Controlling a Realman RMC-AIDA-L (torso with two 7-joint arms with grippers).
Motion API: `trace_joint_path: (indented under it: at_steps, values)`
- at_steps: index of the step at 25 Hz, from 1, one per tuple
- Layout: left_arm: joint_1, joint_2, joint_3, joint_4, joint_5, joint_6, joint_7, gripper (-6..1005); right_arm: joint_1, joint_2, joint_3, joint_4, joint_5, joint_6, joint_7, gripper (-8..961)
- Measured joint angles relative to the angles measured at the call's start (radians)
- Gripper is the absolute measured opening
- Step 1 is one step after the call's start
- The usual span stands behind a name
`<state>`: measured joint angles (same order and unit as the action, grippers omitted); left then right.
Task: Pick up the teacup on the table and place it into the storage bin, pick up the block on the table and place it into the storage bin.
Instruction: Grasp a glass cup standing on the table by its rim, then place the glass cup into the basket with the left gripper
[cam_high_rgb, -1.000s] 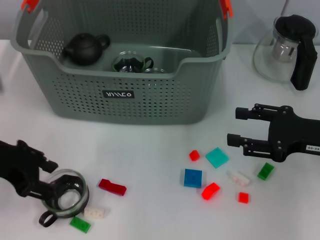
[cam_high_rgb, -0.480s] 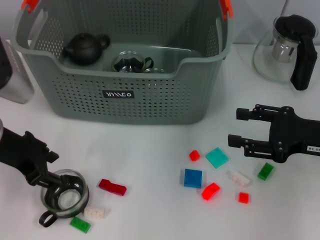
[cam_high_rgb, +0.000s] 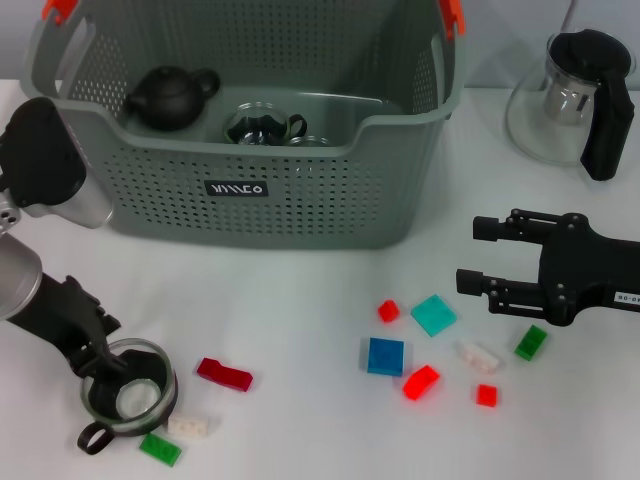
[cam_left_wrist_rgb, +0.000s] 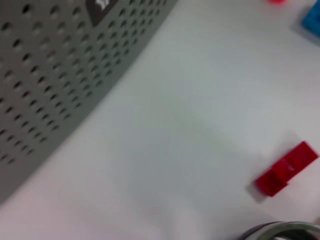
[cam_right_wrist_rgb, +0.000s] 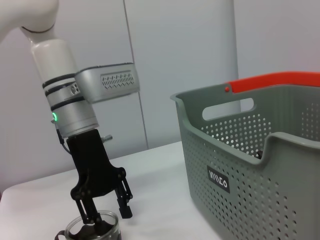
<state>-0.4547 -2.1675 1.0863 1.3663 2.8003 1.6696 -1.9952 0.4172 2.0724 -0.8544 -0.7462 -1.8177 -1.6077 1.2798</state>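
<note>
White table (cam_high_rgb: 300, 300), pale wall behind. Grey bin (cam_high_rgb: 250, 150) at far edge, centre-left, already holding dark teapot (cam_high_rgb: 168, 96) and glassware. Glass teacup (cam_high_rgb: 125, 395) near front-left corner, upright, handle toward front edge. Left gripper (cam_high_rgb: 112, 372) down over cup rim, jaws apart, one finger inside the cup, one outside per right wrist view (cam_right_wrist_rgb: 102, 210); not yet clamped. Blocks scattered: dark red block (cam_high_rgb: 224, 374) just beside cup, white block (cam_high_rgb: 187, 425) and green block (cam_high_rgb: 160, 449) touching or nearly touching cup base, more blocks front-right around blue block (cam_high_rgb: 385, 356). Right gripper (cam_high_rgb: 470, 255) idle above table at right, jaws apart, empty. Glass pitcher (cam_high_rgb: 570, 95) at far-right corner.

Risks, judged: thin wall pinch on smooth glass, so slip or tilt on lift. Off-centre close could shove cup into white and green blocks. Bin wall high, so low carry could clip rim. Drop onto glassware inside could chip.
</note>
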Motion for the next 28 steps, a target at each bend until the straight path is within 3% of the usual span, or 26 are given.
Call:
trace_joint_path:
  at_steps: [12, 14, 24, 28]
  values:
    - [0.0, -0.001, 0.02, -0.003, 0.041, -0.023, -0.017, 628, -0.001, -0.002, 0.0, 0.004, 0.0, 0.0, -0.004, 740]
    - [-0.003, 0.001, 0.019, -0.01, 0.043, -0.019, -0.022, 502, -0.001, -0.002, 0.0, 0.005, 0.0, 0.0, -0.005, 740]
    - [-0.006, 0.002, 0.013, -0.007, 0.042, -0.012, -0.043, 249, -0.003, -0.002, -0.001, 0.004, 0.0, -0.002, -0.005, 740]
    - [-0.02, 0.003, -0.03, -0.006, 0.028, 0.01, -0.038, 133, -0.005, -0.002, 0.0, 0.003, 0.0, -0.005, -0.006, 741]
